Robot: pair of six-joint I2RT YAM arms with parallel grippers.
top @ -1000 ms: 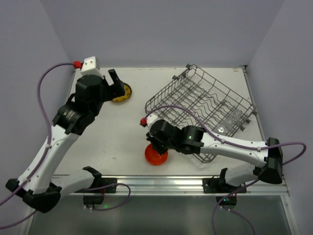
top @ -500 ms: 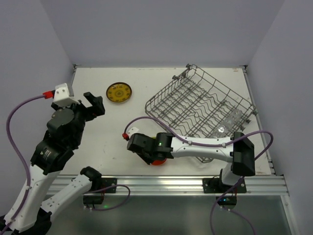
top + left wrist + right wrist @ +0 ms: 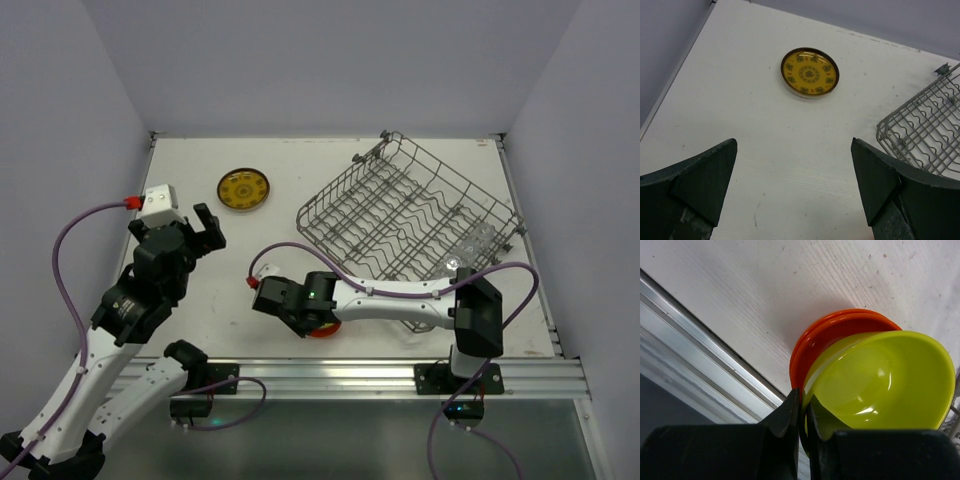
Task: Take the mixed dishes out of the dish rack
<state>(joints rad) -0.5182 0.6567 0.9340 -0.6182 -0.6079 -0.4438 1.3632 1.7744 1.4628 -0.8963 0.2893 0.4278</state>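
In the right wrist view my right gripper point(image 3: 803, 399) is shut on the rim of a yellow-green bowl point(image 3: 880, 380). That bowl tilts inside two stacked orange bowls point(image 3: 812, 342) on the table near the front rail. From above an orange edge point(image 3: 327, 330) and a bit of the yellow-green bowl show under the right wrist. The grey wire dish rack point(image 3: 400, 205) stands at the back right with clear glasses point(image 3: 470, 243) in its right end. The brown-and-yellow patterned plate point(image 3: 244, 189) lies flat at the back left. My left gripper point(image 3: 208, 228) hovers open near it, with the plate point(image 3: 810, 73) ahead of its fingers.
The metal front rail point(image 3: 330, 375) runs just beside the stacked bowls. The rack's corner point(image 3: 920, 130) shows at the right of the left wrist view. The right arm's purple cable point(image 3: 400, 290) trails across the rack's front side.
My left arm has pulled back from the patterned plate toward the near left, leaving the plate on the table. The right wrist has swung left while staying over the orange bowls.
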